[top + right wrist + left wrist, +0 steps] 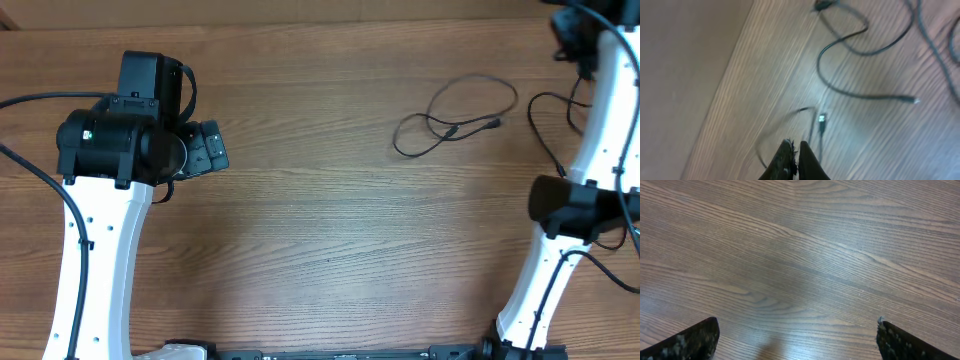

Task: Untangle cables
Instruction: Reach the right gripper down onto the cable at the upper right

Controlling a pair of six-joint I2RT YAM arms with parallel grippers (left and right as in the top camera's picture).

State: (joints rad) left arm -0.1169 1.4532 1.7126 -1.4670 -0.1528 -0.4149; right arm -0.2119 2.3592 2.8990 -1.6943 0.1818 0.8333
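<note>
A thin black cable (455, 128) lies in loose loops on the wooden table, right of centre. A second cable (547, 125) curves beside my right arm (600, 90), which reaches to the far right corner. In the right wrist view my right gripper (797, 146) is shut high above the table. A faint, blurred strand (785, 117) arcs away from its tips, so it looks pinched there. Below lie a small plug (821, 119) and another looping cable (860, 50). My left gripper (797, 337) (212, 150) is wide open over bare wood at the left, far from the cables.
The table's far edge (735, 65) runs diagonally through the right wrist view, with plain floor or wall beyond it. Thicker black wires (30, 100) belong to the arms. Both arm bases stand at the near edge.
</note>
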